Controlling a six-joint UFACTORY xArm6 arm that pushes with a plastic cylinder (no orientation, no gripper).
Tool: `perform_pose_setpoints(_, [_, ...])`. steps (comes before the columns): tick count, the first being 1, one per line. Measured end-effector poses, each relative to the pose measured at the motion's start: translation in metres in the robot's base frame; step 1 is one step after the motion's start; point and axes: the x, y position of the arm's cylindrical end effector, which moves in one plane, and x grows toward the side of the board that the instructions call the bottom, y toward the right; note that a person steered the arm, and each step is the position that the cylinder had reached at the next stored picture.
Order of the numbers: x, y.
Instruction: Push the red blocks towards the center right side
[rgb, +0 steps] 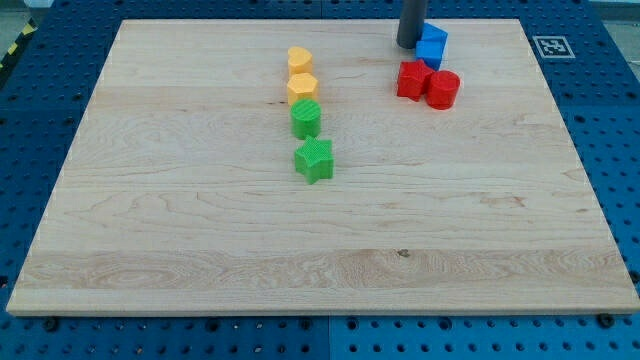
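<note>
Two red blocks sit touching near the view's top right: a red star-like block (412, 79) and a red cylinder (443, 89) to its right. My tip (410, 44) stands just above them at the view's top, its end touching the left side of the blue blocks (432, 45). The tip is apart from the red blocks, a short way above the red star-like block.
Two blue blocks are stacked close together by the tip. A column left of centre holds a yellow heart-like block (299, 60), a yellow hexagon (302, 88), a green cylinder (306, 118) and a green star (314, 160). The wooden board (200, 250) lies on a blue pegboard.
</note>
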Motion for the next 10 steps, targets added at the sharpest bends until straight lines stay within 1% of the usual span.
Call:
perform_pose_setpoints(3, [0.000,0.057])
perform_pose_setpoints(4, [-0.010,0.031])
perform_pose_setpoints(5, [-0.016,-0.023])
perform_pose_setpoints(6, [-0.004,-0.042])
perform_pose_setpoints(7, [0.026,-0.042])
perform_pose_setpoints(8, [0.039,-0.042])
perform_pose_setpoints(9, [0.055,-0.038])
perform_pose_setpoints(10, [0.077,-0.011])
